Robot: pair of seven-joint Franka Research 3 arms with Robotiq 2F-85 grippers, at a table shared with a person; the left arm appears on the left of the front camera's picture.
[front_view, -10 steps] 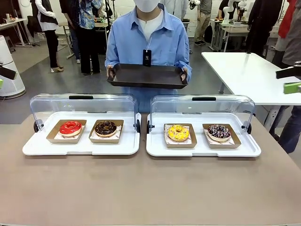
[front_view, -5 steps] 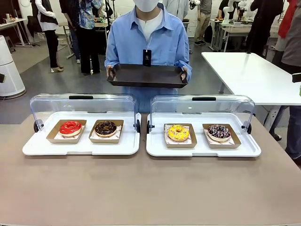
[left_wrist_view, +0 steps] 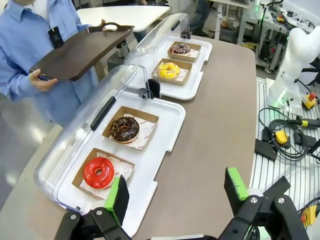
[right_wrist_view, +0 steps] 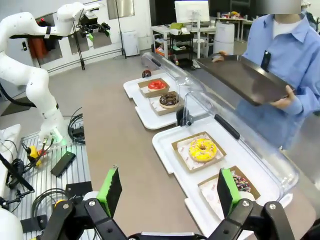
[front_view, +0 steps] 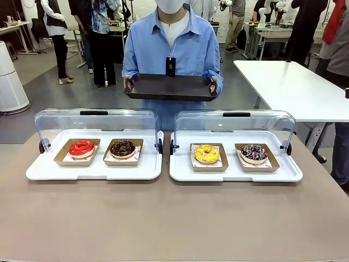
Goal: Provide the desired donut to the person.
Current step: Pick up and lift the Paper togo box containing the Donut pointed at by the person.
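Across the table the person (front_view: 169, 49) stands holding a dark serving tray (front_view: 170, 87) in both hands. A red donut (front_view: 82, 147) and a chocolate donut (front_view: 122, 147) sit in cardboard boats on the left white tray (front_view: 92, 170). A yellow donut (front_view: 206, 153) and a sprinkled chocolate donut (front_view: 254, 153) sit on the right white tray (front_view: 234, 173). My left gripper (left_wrist_view: 176, 192) hangs open high above the table's left end, near the red donut (left_wrist_view: 98, 171). My right gripper (right_wrist_view: 169, 192) hangs open above the right end, near the sprinkled chocolate donut.
Clear covers (front_view: 95, 121) stand rolled back behind both trays. The brown table (front_view: 174, 218) is bare in front of them. A white table (front_view: 289, 87) stands at the back right, and bystanders behind the person. Cables and boxes (left_wrist_view: 280, 140) lie beside the arm bases.
Both grippers have drawn outward from the side edges of the front view, where they stood a second ago. The person, tray and donuts have not moved.
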